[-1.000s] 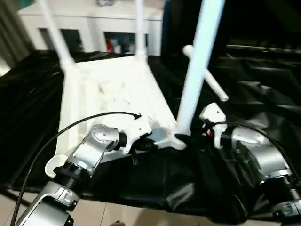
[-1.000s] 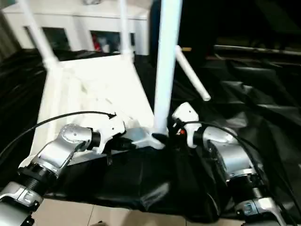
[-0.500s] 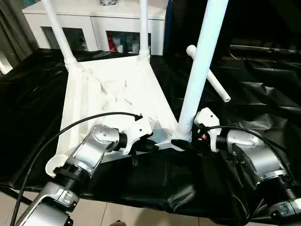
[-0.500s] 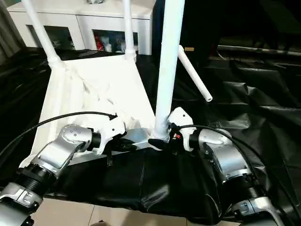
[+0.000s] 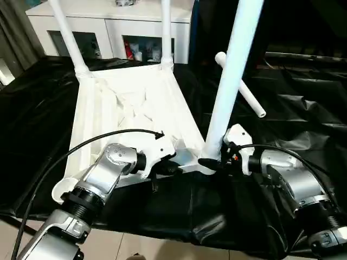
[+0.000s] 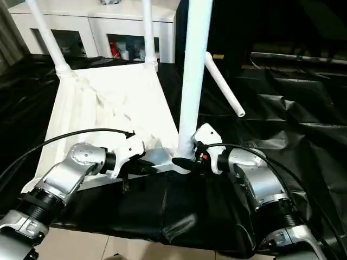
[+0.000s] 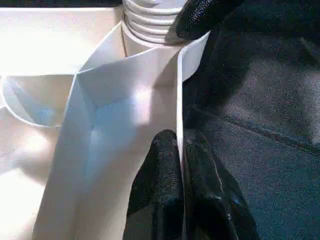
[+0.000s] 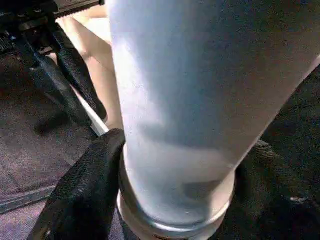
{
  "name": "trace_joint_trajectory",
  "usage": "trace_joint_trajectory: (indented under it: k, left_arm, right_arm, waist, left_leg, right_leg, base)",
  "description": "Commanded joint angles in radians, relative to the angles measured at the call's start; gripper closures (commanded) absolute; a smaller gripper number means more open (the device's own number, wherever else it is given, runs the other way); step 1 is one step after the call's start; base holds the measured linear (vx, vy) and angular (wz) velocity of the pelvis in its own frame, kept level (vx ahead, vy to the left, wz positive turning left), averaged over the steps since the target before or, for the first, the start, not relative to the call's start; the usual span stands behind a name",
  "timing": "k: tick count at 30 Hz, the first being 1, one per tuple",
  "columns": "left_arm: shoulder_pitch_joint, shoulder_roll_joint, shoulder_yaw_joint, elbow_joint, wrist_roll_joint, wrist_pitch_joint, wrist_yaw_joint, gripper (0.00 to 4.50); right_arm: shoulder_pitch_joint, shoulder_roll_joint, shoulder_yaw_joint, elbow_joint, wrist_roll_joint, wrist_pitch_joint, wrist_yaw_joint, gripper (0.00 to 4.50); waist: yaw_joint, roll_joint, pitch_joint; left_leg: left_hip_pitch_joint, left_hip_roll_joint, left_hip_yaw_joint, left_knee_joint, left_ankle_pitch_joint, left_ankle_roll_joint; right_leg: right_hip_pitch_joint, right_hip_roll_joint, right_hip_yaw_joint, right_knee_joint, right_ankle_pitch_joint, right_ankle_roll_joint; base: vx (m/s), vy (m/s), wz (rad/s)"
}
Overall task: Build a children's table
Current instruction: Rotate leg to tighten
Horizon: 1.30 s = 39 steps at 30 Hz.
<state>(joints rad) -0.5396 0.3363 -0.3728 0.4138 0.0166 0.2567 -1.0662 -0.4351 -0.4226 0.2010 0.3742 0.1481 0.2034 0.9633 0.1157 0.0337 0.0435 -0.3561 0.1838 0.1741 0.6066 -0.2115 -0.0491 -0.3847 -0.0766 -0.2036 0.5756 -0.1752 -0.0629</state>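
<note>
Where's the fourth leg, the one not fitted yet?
The loose white tubular leg lies on the black sheet, on the robot's right, just behind the upright leg gripped by the right end effector.

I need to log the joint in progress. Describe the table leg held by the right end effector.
The table leg is a long, smooth white tube, plastic by its look, standing nearly upright. Its ribbed lower end sits in the near right corner socket of the upturned white tabletop. The right end effector is shut around its base, one black finger on each side. The left end effector pinches the tabletop's rim beside it.
</note>
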Motion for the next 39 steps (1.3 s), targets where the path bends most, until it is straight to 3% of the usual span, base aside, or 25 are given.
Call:
trace_joint_trajectory:
  k: [1, 5, 6, 7, 9, 11, 13, 14, 15, 16, 19, 22, 25, 30, 33, 34, 36, 39]
  left_arm:
    - [-0.001, -0.006, 0.001, -0.043, -0.021, -0.001, -0.019, 4.50]
    - [-0.024, -0.037, 0.010, 0.007, 0.004, 0.018, 0.053, 4.50]
    - [-0.039, -0.057, 0.015, 0.035, 0.014, 0.025, 0.090, 4.50]
    - [-0.045, -0.064, 0.017, 0.046, 0.017, 0.028, 0.103, 4.50]
    - [-0.078, -0.104, 0.026, 0.102, 0.034, 0.043, 0.175, 4.50]
    - [-0.129, -0.168, 0.048, 0.183, 0.054, 0.083, 0.306, 4.50]
    - [-0.149, -0.193, 0.058, 0.215, 0.062, 0.101, 0.362, 4.50]
    - [-0.173, -0.220, 0.066, 0.253, 0.070, 0.111, 0.418, 4.50]
    - [-0.204, -0.258, 0.077, 0.302, 0.076, 0.110, 0.493, 4.50]
    - [-0.209, -0.264, 0.079, 0.310, 0.077, 0.109, 0.505, 4.50]
    - [-0.218, -0.287, 0.073, 0.325, 0.084, 0.095, 0.509, 4.50]
    - [-0.206, -0.278, 0.053, 0.313, 0.097, 0.058, 0.471, 4.50]
    - [-0.200, -0.271, 0.042, 0.310, 0.104, 0.030, 0.449, 4.50]
    - [-0.172, -0.237, 0.021, 0.276, 0.099, 0.017, 0.395, 4.50]
    - [-0.131, -0.184, 0.000, 0.234, 0.097, -0.013, 0.322, 4.50]
    - [-0.131, -0.184, 0.000, 0.234, 0.097, -0.013, 0.322, 4.50]
    - [-0.107, -0.151, -0.002, 0.206, 0.094, -0.032, 0.270, 4.50]
    - [-0.079, -0.111, -0.015, 0.167, 0.087, -0.069, 0.203, 4.50]
  right_arm:
    - [-0.002, 0.011, 0.002, 0.015, -0.002, 0.008, -0.002, 1.74]
    - [-0.017, 0.063, -0.018, 0.095, -0.038, 0.040, -0.144, 1.75]
    - [-0.031, 0.103, -0.049, 0.143, -0.041, 0.053, -0.242, 1.75]
    - [-0.037, 0.119, -0.062, 0.162, -0.040, 0.059, -0.280, 1.75]
    - [-0.072, 0.204, -0.137, 0.261, -0.036, 0.081, -0.507, 1.75]
    - [-0.117, 0.267, -0.190, 0.355, -0.032, 0.076, -0.698, 1.75]
    - [-0.135, 0.286, -0.208, 0.384, -0.027, 0.070, -0.756, 1.76]
    - [-0.158, 0.303, -0.214, 0.408, -0.028, 0.067, -0.799, 1.76]
    - [-0.193, 0.319, -0.201, 0.436, -0.051, 0.060, -0.846, 1.76]
    - [-0.199, 0.322, -0.197, 0.440, -0.056, 0.059, -0.854, 1.76]
    - [-0.224, 0.332, -0.169, 0.465, -0.087, 0.035, -0.843, 1.76]
    - [-0.227, 0.345, -0.185, 0.463, -0.079, -0.008, -0.812, 1.76]
    - [-0.235, 0.350, -0.193, 0.473, -0.070, -0.054, -0.820, 1.06]
    - [-0.232, 0.329, -0.180, 0.448, -0.067, -0.086, -0.762, 0.70]
    - [-0.204, 0.283, -0.155, 0.395, -0.053, -0.084, -0.617, 0.45]
    - [-0.204, 0.283, -0.155, 0.395, -0.053, -0.084, -0.615, 0.45]
    - [-0.152, 0.228, -0.112, 0.310, -0.051, -0.080, -0.472, 0.45]
    - [-0.085, 0.155, -0.062, 0.195, -0.043, -0.084, -0.317, 0.45]
  waist:
    - [0.001, -0.010, -0.070]
    - [-0.005, -0.010, -0.065]
    - [-0.009, -0.008, -0.063]
    - [-0.018, -0.007, -0.057]
    - [-0.035, -0.009, -0.054]
    - [-0.051, -0.009, -0.056]
    - [-0.061, -0.005, -0.054]
    - [-0.061, -0.005, -0.054]
    - [-0.065, -0.004, -0.056]
    - [-0.067, -0.004, -0.059]
    - [-0.061, -0.008, -0.064]
    - [-0.052, -0.014, -0.068]
    - [-0.047, -0.014, -0.072]
    - [-0.038, -0.013, -0.074]
    - [-0.030, -0.014, -0.069]
    - [-0.026, -0.015, -0.066]
    - [-0.020, -0.014, -0.065]
    - [-0.014, -0.021, -0.063]
  left_leg:
    - [0.002, 0.073, -0.029, -0.064, -0.085, 0.087]
    - [0.003, 0.069, -0.028, -0.066, -0.104, 0.075]
    - [0.005, 0.067, -0.027, -0.067, -0.124, 0.065]
    - [0.015, 0.065, -0.028, -0.069, -0.163, 0.046]
    - [0.007, 0.060, -0.033, -0.070, -0.186, 0.024]
    - [0.011, 0.058, -0.039, -0.066, -0.220, 0.003]
    - [0.030, 0.057, -0.035, -0.063, -0.252, 0.012]
    - [0.030, 0.057, -0.035, -0.063, -0.252, 0.012]
    - [0.021, 0.062, -0.039, -0.068, -0.252, 0.021]
    - [0.027, 0.066, -0.040, -0.069, -0.259, 0.020]
    - [0.015, 0.066, -0.038, -0.070, -0.214, 0.035]
    - [0.006, 0.063, -0.032, -0.068, -0.138, 0.064]
    - [0.001, 0.063, -0.031, -0.067, -0.085, 0.079]
    - [-0.001, 0.072, -0.032, -0.066, -0.048, 0.100]
    - [0.001, 0.067, -0.027, -0.067, -0.091, 0.095]
    - [0.001, 0.065, -0.025, -0.068, -0.103, 0.091]
    - [0.004, 0.065, -0.025, -0.068, -0.108, 0.089]
    - [0.004, 0.067, -0.028, -0.071, -0.126, 0.090]
  right_leg:
    - [0.063, -0.112, 0.095, -0.071, -0.239, -0.042]
    - [0.061, -0.112, 0.091, -0.080, -0.279, -0.040]
    - [0.061, -0.110, 0.089, -0.088, -0.317, -0.028]
    - [0.055, -0.109, 0.083, -0.100, -0.379, -0.017]
    - [0.061, -0.108, 0.075, -0.110, -0.438, 0.015]
    - [0.065, -0.113, 0.061, -0.123, -0.497, 0.048]
    - [0.052, -0.111, 0.060, -0.135, -0.497, 0.051]
    - [0.052, -0.111, 0.060, -0.135, -0.497, 0.051]
    - [0.058, -0.110, 0.060, -0.130, -0.467, 0.048]
    - [0.057, -0.111, 0.063, -0.129, -0.446, 0.039]
    - [0.060, -0.119, 0.077, -0.112, -0.371, 0.006]
    - [0.064, -0.122, 0.089, -0.094, -0.290, -0.041]
    - [0.068, -0.121, 0.091, -0.085, -0.255, -0.050]
    - [0.066, -0.122, 0.095, -0.065, -0.165, -0.085]
    - [0.065, -0.122, 0.096, -0.074, -0.225, -0.076]
    - [0.066, -0.120, 0.095, -0.081, -0.272, -0.048]
    - [0.064, -0.118, 0.094, -0.085, -0.291, -0.033]
    - [0.064, -0.114, 0.091, -0.088, -0.323, 0.001]
  base:
    - [0.000, 0.000, 0.00]
    - [0.000, 0.000, 0.00]
    - [0.000, 0.000, 0.00]
    - [0.000, 0.000, 0.00]
    - [-0.027, 0.002, -0.06]
    - [-0.053, 0.006, -0.11]
    - [0.000, 0.000, 0.00]
    - [0.000, 0.000, 0.00]
    - [0.000, 0.000, 0.00]
    - [0.000, 0.000, 0.00]
    - [0.000, 0.000, 0.00]
    - [0.000, 0.000, 0.00]
    - [0.000, 0.000, 0.00]
    - [0.000, 0.000, 0.00]
    - [0.000, 0.000, 0.00]
    - [0.000, 0.000, 0.00]
    - [0.000, 0.000, 0.00]
    - [0.000, 0.000, 0.00]
